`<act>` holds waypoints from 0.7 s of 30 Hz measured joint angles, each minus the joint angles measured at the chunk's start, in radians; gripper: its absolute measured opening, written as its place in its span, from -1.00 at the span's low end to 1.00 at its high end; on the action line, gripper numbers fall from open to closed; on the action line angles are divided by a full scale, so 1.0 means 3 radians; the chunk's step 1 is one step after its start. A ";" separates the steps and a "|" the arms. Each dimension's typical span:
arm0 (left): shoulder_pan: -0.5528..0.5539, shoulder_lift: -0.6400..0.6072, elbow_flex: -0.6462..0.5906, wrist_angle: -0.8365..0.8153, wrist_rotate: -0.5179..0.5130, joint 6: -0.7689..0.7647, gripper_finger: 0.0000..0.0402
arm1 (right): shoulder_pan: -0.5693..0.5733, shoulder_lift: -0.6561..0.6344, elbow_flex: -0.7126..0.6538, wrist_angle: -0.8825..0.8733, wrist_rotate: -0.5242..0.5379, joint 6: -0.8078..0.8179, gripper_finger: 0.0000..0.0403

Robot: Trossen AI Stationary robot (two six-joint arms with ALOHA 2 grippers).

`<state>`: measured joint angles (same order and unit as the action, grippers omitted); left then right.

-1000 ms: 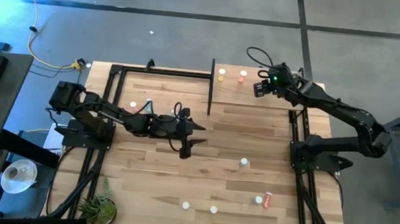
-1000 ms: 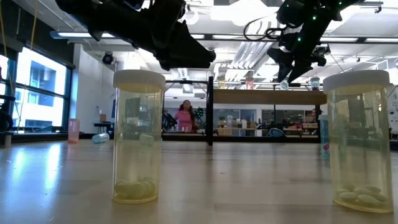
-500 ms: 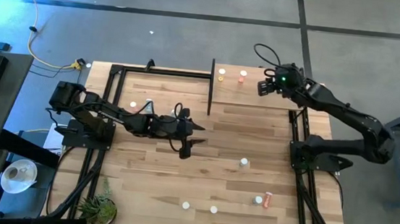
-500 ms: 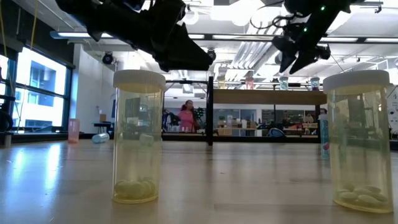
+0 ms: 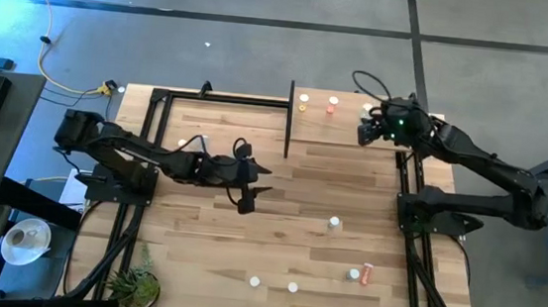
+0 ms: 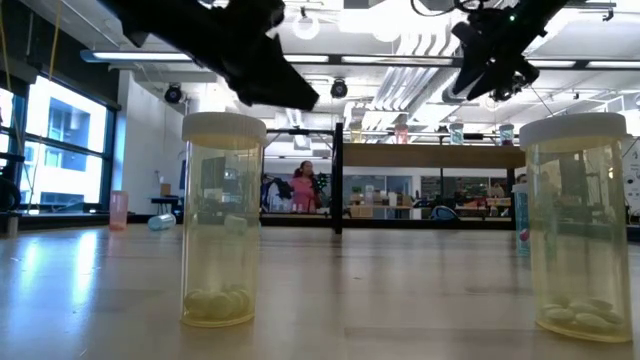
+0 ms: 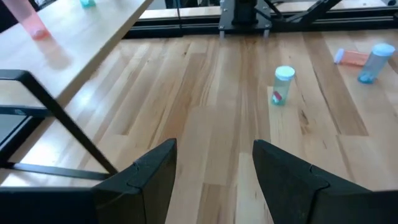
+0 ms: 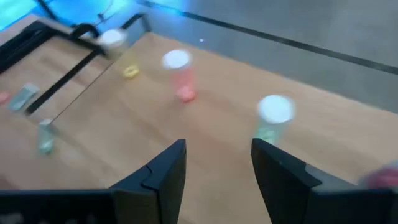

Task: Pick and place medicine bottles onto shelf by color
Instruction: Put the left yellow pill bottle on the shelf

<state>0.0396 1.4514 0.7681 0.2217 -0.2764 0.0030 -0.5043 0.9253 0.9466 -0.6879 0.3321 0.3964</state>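
Over the shelf [image 5: 356, 131], the right end effector [image 5: 365, 134] has been pulled back, spread and empty; a green bottle [image 5: 367, 110] is left there. The left end effector [image 5: 246, 203] hangs spread over the table [image 5: 296, 245].

Place: a robotics lab or open-plan workshop is being shown.
Floor: grey concrete [image 5: 263, 53] with dark seams is being seen around the table [image 5: 205, 257].
Rig: the table is being framed by black metal posts [image 5: 146, 132], with a yellow cable [image 5: 53, 65] trailing at 10 o'clock.
Ceiling: exposed ducts and strip lights [image 6: 380, 62] are being seen in the low view.
Background: large windows [image 6: 60, 140] are letting in daylight at 9 o'clock, and a person [image 6: 304, 186] is being seen among desks at 12 o'clock.
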 joint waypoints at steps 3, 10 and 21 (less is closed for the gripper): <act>0.0000 -0.0129 0.0001 -0.0215 0.0000 -0.0009 -0.01 | 0.0232 0.0011 0.0000 -0.0023 -0.0008 0.0037 -0.14; -0.0045 -0.0368 0.0000 -0.0725 0.0011 -0.0062 -0.01 | 0.0814 0.0097 0.0000 -0.0039 -0.0009 0.0047 -0.14; -0.0375 -0.0336 -0.0006 -0.1104 0.0233 -0.0300 0.00 | 0.1564 0.0440 0.0000 0.0090 0.0156 0.0111 -0.14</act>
<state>-0.0730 1.3507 0.7662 -0.1096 -0.2065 -0.0869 -0.0351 1.0571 0.9466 -0.6608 0.3789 0.4297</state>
